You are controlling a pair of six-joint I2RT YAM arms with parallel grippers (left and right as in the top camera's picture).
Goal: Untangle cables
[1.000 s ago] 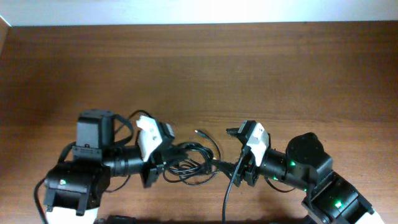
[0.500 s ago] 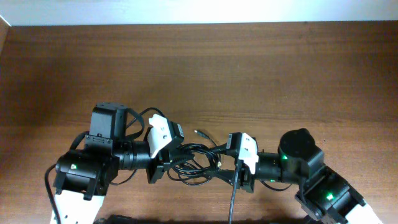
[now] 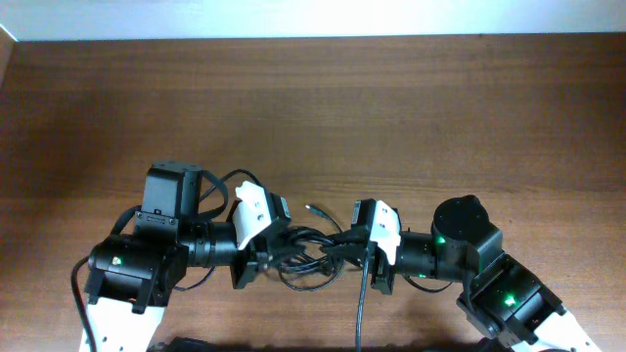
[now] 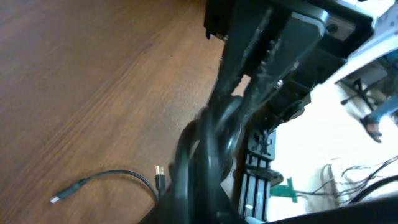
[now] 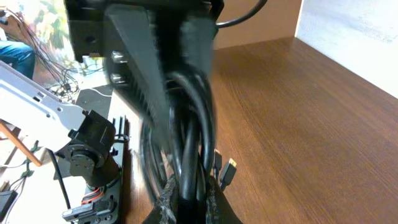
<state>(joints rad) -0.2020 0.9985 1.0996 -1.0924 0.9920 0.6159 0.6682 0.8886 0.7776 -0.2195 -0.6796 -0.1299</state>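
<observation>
A tangle of thin black cables (image 3: 309, 251) lies between my two grippers near the table's front edge. My left gripper (image 3: 264, 256) holds the tangle's left side; its wrist view shows the bundle (image 4: 211, 137) running from between its blurred fingers (image 4: 202, 208) up to the other gripper. My right gripper (image 3: 354, 252) is shut on the tangle's right side. Its rough pads (image 5: 168, 199) clamp two or three strands (image 5: 189, 143) in its wrist view. One loose plug end (image 3: 311, 208) points away from the tangle. Two small plugs (image 5: 228, 169) lie beside the right fingers.
A free cable end with a metal-tipped plug (image 4: 59, 199) curves over the wooden table (image 3: 391, 117) beside the left gripper. A thicker black cord (image 3: 362, 308) hangs off the right arm toward the front edge. The table's front edge runs beneath both arms.
My right gripper has moved left into the tangle and shut on the cables. The left arm shifted slightly right early on, then stayed with the bundle.
</observation>
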